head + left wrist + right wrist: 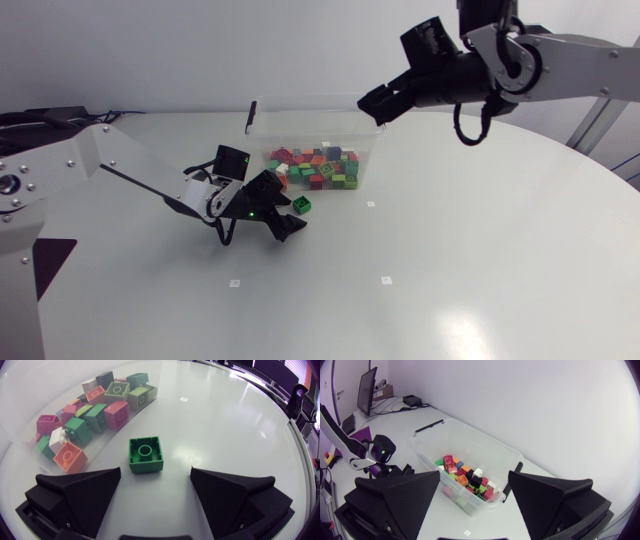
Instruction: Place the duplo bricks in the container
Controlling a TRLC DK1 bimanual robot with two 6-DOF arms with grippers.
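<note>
One green duplo brick lies just outside the container, ahead of the left gripper, fingers spread wide. Advance, centre it between the fingers, clamp its flat sides squarely.

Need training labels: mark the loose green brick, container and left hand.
loose green brick (pixel 145 455), left wrist view, studded top.
container (pixel 310 125), head view, clear wall.
left hand (pixel 155 469), left wrist view, midway between fingertips.

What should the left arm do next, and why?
Probably move the left jaws forward and down around the green brick. They stand open, and the brick lies alone on the table just ahead of them, outside the container, untouched.
</note>
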